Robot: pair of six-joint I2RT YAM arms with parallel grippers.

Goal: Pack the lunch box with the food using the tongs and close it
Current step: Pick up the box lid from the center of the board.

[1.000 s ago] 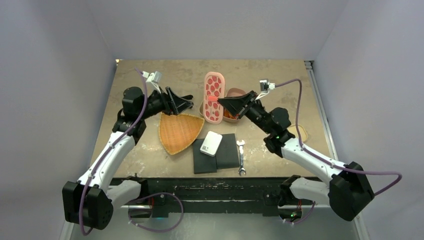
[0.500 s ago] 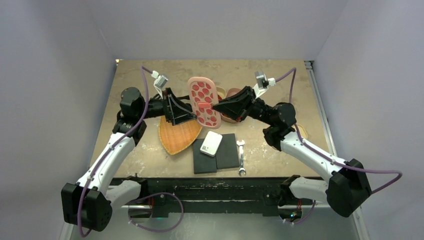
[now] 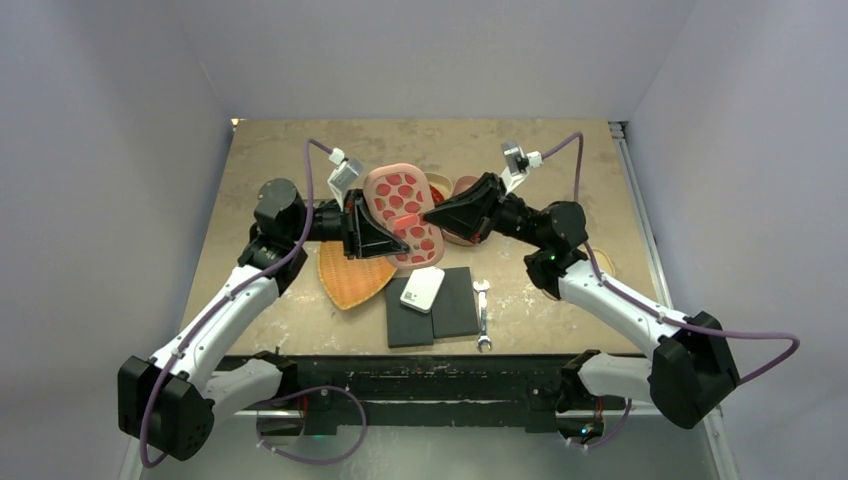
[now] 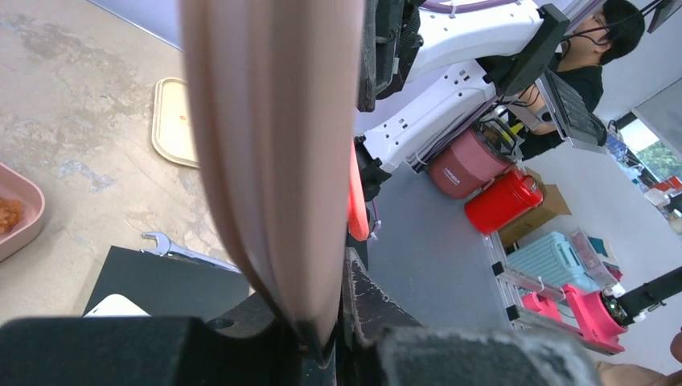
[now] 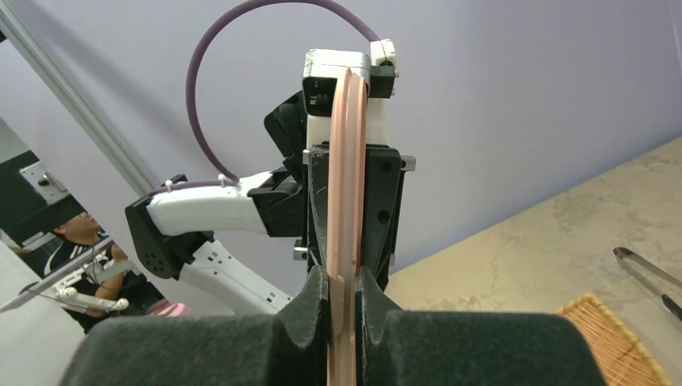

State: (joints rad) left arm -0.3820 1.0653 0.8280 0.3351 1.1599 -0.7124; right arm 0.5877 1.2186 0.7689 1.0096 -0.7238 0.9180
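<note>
The pink lunch box lid [image 3: 400, 205] with red spots hangs upright in the air over the middle of the table. My left gripper [image 3: 375, 228] is shut on its left edge and my right gripper [image 3: 438, 210] is shut on its right edge. In the left wrist view the lid [image 4: 273, 121] fills the space above the left gripper [image 4: 334, 322]. In the right wrist view the lid [image 5: 346, 185] stands edge-on in the right gripper [image 5: 344, 281]. The lunch box [image 4: 24, 221] sits open on the table with orange food [image 4: 10, 213] inside. The tongs [image 5: 647, 277] lie beyond the wicker mat.
A wicker mat [image 3: 345, 275] lies under the left gripper. Two black pads [image 3: 445, 310] carry a white box [image 3: 422, 287], with a silver wrench [image 3: 483, 315] beside them. A beige tray [image 3: 605, 265] lies at the right.
The right gripper carried the lid to the left and lifted it a little higher. The left gripper moved in from the left and shut on the lid's other edge.
</note>
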